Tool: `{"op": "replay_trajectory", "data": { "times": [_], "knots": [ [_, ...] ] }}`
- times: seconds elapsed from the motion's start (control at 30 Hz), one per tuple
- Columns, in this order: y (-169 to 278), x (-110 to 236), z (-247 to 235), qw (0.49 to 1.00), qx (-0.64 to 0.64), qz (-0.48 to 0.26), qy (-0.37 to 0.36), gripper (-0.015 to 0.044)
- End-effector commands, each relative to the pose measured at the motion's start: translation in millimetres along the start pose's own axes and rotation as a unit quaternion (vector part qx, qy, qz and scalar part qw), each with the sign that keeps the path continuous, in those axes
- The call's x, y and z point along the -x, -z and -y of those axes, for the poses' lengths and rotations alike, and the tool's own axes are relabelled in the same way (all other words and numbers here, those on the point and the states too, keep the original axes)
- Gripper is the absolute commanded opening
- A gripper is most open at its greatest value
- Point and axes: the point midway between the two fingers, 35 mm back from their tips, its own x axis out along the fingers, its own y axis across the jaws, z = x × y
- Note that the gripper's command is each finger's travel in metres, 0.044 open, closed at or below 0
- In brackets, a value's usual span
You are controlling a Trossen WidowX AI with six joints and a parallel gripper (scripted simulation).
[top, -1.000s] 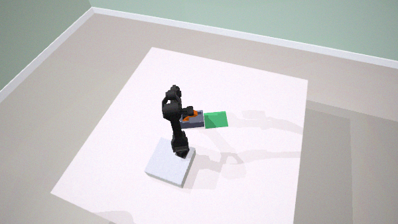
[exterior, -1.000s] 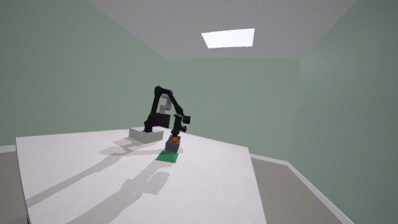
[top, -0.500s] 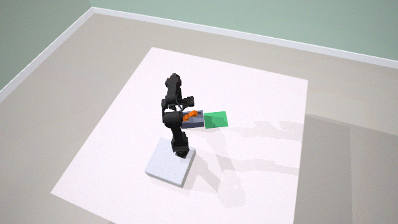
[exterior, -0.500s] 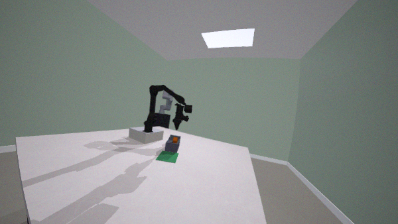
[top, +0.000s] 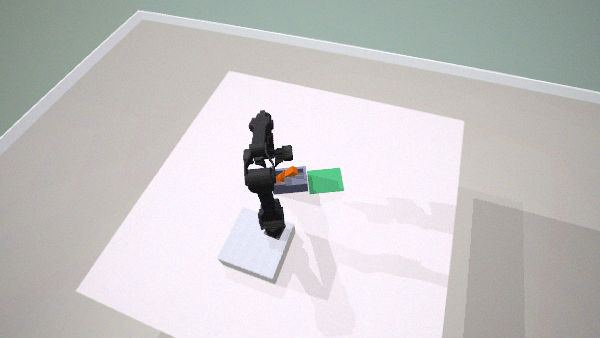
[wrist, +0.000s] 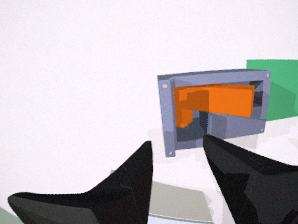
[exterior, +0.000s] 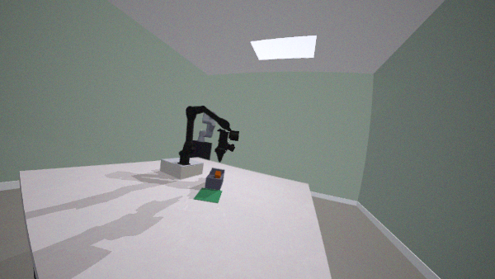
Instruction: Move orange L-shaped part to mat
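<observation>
The orange L-shaped part (top: 286, 174) (exterior: 217, 174) (wrist: 220, 100) lies tilted in the pocket of the grey tray (top: 292, 188) (exterior: 212, 182) (wrist: 166, 115), with one end standing up above the tray's rim. The green mat (top: 325, 180) (exterior: 208, 195) (wrist: 285, 92) lies flat right beside the tray. My gripper (exterior: 219, 158) (wrist: 177, 143) hangs above the tray, clear of the part. Its fingers stand partly apart with nothing between them. In the wrist view the tray and part lie just beyond the fingertips.
The arm stands on a pale grey base block (top: 250, 250) (exterior: 181, 168) close to the tray. The white table top (top: 380, 150) (exterior: 247, 231) spreads wide around it, with the floor below its edges.
</observation>
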Motion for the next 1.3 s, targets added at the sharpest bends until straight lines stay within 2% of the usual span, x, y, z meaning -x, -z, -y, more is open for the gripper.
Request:
{"op": "replay_trajectory", "data": {
  "times": [0.0,0.2,0.23,0.33,0.43,0.57,0.7,0.77,1.1,1.27],
  "knots": [
    [-0.3,-0.1,0.0,1.0,0.0,0.001,0.0,0.018],
    [-0.3,-0.1,0.0,1.0,0.0,0.001,0.0,0.018],
    [-0.5,0.0,0.9,1.0,-0.01,0.001,0.0,0.0206],
    [-2.6,0.5,8.6,0.996,-0.094,0.001,0.001,0.028],
    [-5.6,1.4,22.5,0.971,-0.239,0.001,0.002,0.028],
    [-8.8,2.7,44.7,0.891,-0.453,0.001,0.004,0.028],
    [-10.0,4.0,67.7,0.764,-0.645,0.002,0.005,0.028],
    [-9.9,4.4,75.1,0.715,-0.699,0.002,0.006,0.028],
    [-10.0,3.1,76.1,0.708,-0.706,0.002,0.006,0.028],
    [-10.2,-16.9,76.4,0.708,-0.706,0.002,0.006,0.028]
  ]
}}
